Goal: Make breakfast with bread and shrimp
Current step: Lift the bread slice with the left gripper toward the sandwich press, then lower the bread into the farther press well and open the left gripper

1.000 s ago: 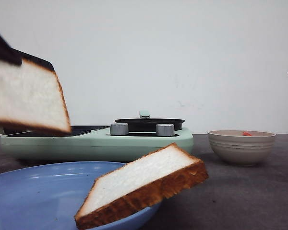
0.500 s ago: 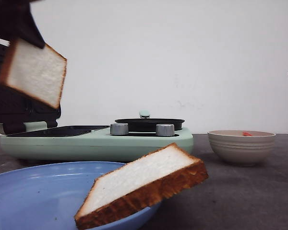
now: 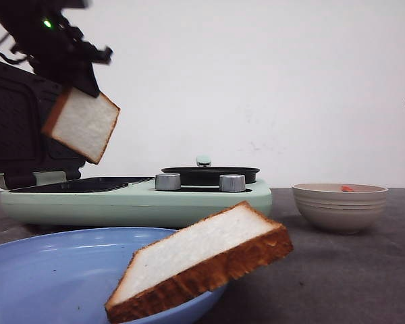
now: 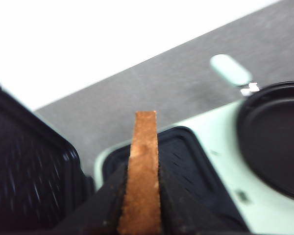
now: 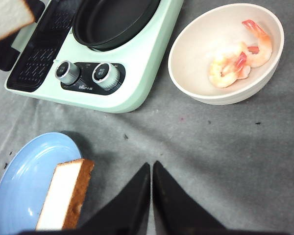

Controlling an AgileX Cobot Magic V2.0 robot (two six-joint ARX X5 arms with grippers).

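Bread [image 3: 82,125] hangs tilted in the left gripper [image 3: 73,86], above the griddle [image 3: 81,185].
Left wrist: fingers [image 4: 174,205] pinch only its crust edge, so it could slip off-target. Right wrist: right gripper [image 5: 151,169] closed, empty, idle, shrimp [image 5: 240,54] beyond it in the bowl [image 5: 186,39].

Grey table [image 5: 225,147], mint cooker [image 3: 135,199], beige bowl [image 3: 339,207], blue plate [image 3: 61,270]

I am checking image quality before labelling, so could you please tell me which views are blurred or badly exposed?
Left wrist view: soft throughout, the held bread and open grill lid blurred, the wall blown out white. Front view: the left gripper is a dark, underexposed shape, while the bread on the blue plate is sharp. Right wrist view: evenly lit and sharp, shrimp clear.
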